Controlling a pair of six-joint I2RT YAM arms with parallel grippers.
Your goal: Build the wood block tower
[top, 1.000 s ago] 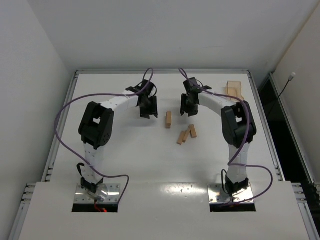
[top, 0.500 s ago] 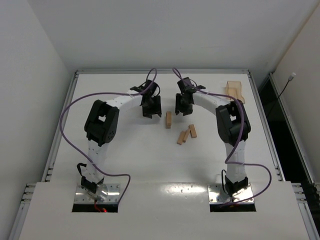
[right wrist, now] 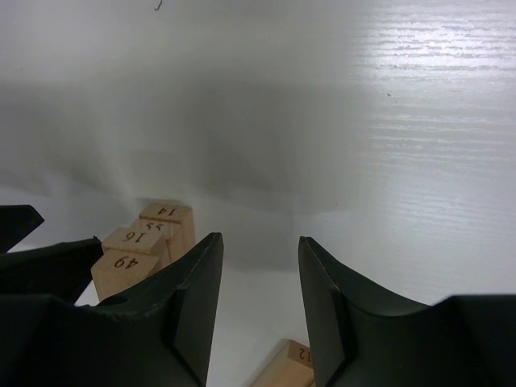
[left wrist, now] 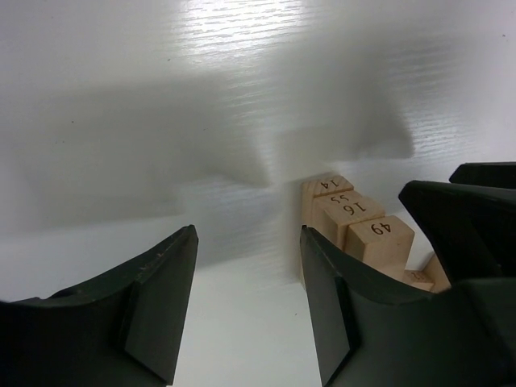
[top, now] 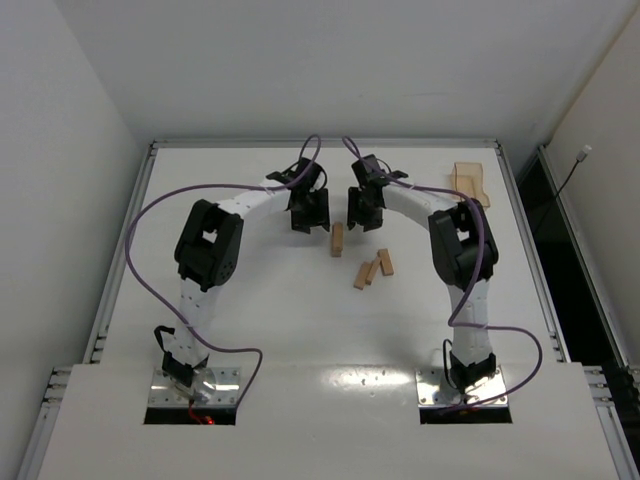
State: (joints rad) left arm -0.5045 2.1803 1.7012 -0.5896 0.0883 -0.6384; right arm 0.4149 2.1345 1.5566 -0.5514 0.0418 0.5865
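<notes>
The wood block tower (top: pixel 337 239) is a tight group of light-tan blocks at the table's middle. Their numbered ends 14, 55, 16 and 49 show in the left wrist view (left wrist: pixel 355 222) and the right wrist view (right wrist: pixel 143 240). My left gripper (top: pixel 311 222) is open and empty just left of the tower, its right finger (left wrist: pixel 330 306) beside the blocks. My right gripper (top: pixel 362 219) is open and empty just right of the tower, its left finger (right wrist: pixel 181 314) next to it. Neither gripper is around the blocks.
Three loose blocks (top: pixel 372 268) lie in front of the tower; one, numbered 12 (right wrist: pixel 290 367), shows between my right fingers. A shallow tan tray (top: pixel 468 180) sits at the back right. The right gripper's fingers (left wrist: pixel 468 214) show in the left wrist view.
Both grippers have moved inward toward the tower, the left one rightward and the right one leftward. The blocks have not moved.
</notes>
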